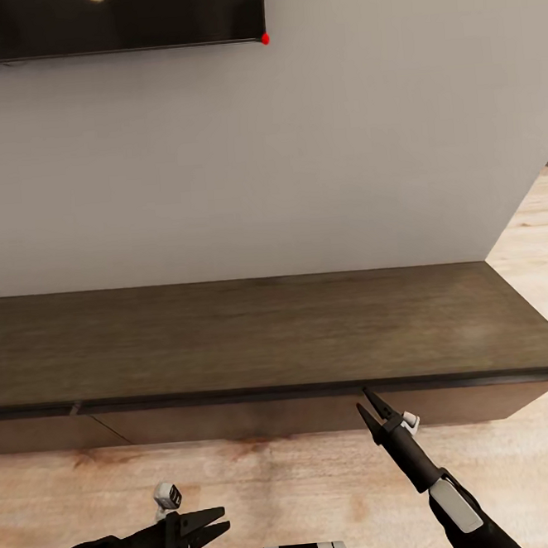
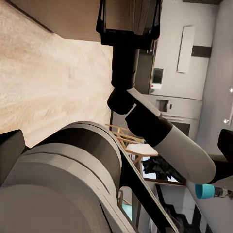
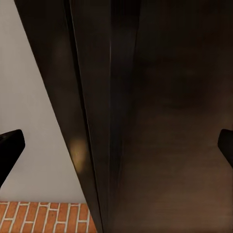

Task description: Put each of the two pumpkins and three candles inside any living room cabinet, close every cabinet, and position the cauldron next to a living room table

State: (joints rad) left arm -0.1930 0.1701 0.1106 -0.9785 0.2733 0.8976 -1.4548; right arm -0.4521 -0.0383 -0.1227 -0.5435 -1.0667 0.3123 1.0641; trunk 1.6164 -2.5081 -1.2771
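Right gripper [image 1: 370, 405]: fingers were spread apart, nothing held; tips were raised to the front edge of the cabinet [image 1: 263, 341], just under its top slab.
Left gripper [image 1: 214, 525]: jaws were parted and empty, held low over the wooden floor [image 1: 284, 489], well apart from the cabinet front.
Cabinet: set against the grey wall [image 1: 297, 156]; a narrow gap was seen along the left drawer front.
Television [image 1: 111, 21]: mounted above on the wall.

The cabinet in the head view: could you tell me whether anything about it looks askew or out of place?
Nothing stands out. The cabinet sits straight against the wall, its top bare and its fronts flush. The right gripper hovers at its front edge, jaws open.
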